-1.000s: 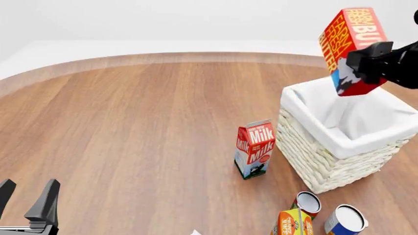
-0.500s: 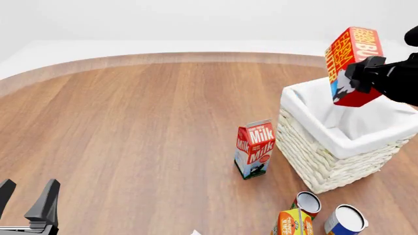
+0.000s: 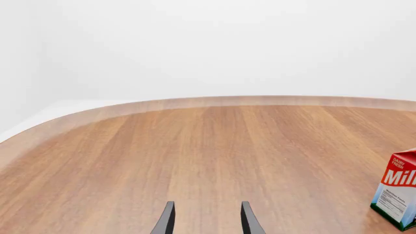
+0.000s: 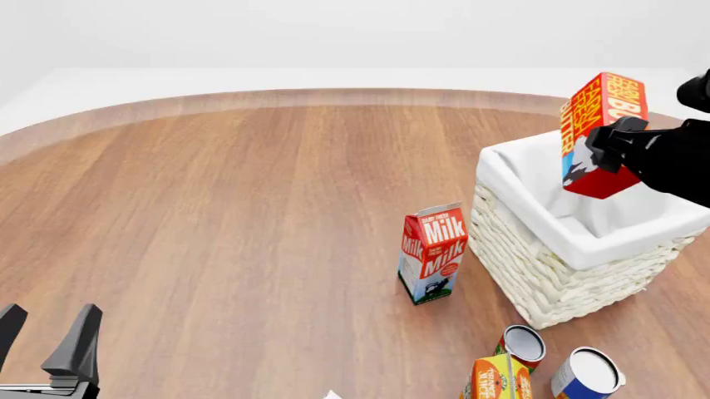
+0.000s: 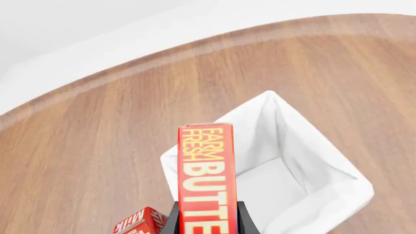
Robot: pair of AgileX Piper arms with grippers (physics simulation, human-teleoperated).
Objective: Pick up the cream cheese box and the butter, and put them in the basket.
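Note:
The butter (image 4: 600, 125), a red-and-orange carton, hangs tilted just above the far side of the basket (image 4: 554, 274), its lower end level with the rim. My right gripper (image 4: 613, 148) is shut on the butter. In the right wrist view the butter (image 5: 206, 170) stands between the dark fingers (image 5: 170, 222), over the basket's white lining (image 5: 311, 146), and the basket floor looks bare. My left gripper (image 4: 45, 345) is open at the near left, fingers (image 3: 166, 220) apart over bare wood. The cream cheese box is out of view.
A red Milk carton (image 4: 433, 253) stands upright just left of the basket, and it also shows in the left wrist view (image 3: 398, 194). Two open cans (image 4: 587, 371) and a small orange carton (image 4: 496, 379) sit at the near right. A small white tip (image 4: 331, 394) pokes in at the bottom edge.
My right gripper has carried the butter downward, from well above the basket to just over its opening. The left gripper has not moved.

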